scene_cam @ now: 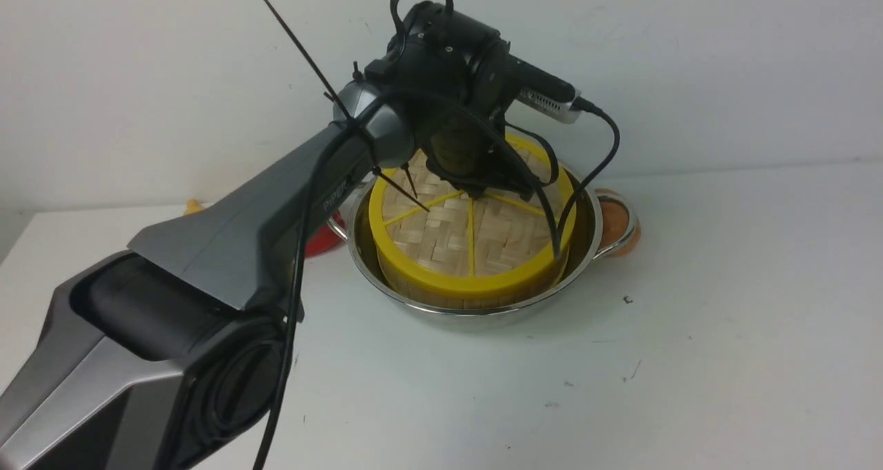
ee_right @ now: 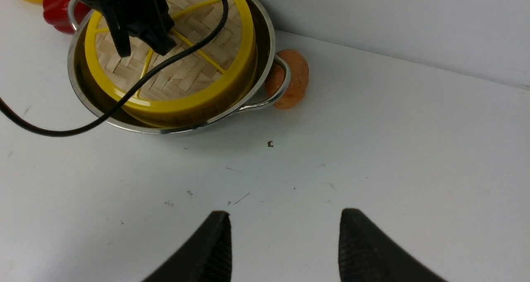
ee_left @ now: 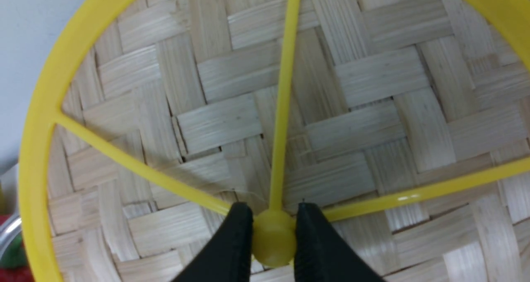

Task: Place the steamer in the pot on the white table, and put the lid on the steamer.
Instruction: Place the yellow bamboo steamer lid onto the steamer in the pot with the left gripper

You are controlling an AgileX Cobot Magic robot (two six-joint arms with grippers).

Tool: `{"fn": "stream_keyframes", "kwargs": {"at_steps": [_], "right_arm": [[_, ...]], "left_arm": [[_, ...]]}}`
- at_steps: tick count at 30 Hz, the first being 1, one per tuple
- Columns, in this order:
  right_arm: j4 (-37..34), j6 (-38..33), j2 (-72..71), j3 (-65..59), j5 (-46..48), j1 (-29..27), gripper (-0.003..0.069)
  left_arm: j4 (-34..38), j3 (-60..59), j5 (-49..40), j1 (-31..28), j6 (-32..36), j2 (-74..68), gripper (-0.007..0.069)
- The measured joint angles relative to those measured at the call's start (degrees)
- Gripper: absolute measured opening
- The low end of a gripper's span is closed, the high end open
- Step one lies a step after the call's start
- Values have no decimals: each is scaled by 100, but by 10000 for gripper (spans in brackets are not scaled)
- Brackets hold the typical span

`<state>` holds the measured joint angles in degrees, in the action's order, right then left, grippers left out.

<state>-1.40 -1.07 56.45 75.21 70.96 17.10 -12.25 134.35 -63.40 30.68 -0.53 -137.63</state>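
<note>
Since lid [scene_cam: 455, 242] sits on steamer [scene_cam: 414, 292] in pot [scene_cam: 483, 315], hub [ee_left: 273, 244] pinched between your left gripper [ee_left: 274, 215] fingers: likely just release, lift straight up. Right gripper [ee_right: 285, 215] spread, pot well beyond fingertips.

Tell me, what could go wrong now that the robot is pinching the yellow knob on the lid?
1. The left gripper's fingers are shut on the hub of the lid. If the arm rises before they open, the lid could get pulled off the steamer.
2. A black cable hangs across the lid's rim. It might snag there and drag the lid sideways when the arm moves away.
</note>
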Motion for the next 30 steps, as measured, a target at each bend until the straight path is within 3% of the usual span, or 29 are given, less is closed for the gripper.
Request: {"fn": "stream_keyframes", "kwargs": {"at_steps": [30], "right_arm": [[0,0,0,0,0,0,360]], "left_arm": [[-63,117,-159,0,-5,-6,118]]}}
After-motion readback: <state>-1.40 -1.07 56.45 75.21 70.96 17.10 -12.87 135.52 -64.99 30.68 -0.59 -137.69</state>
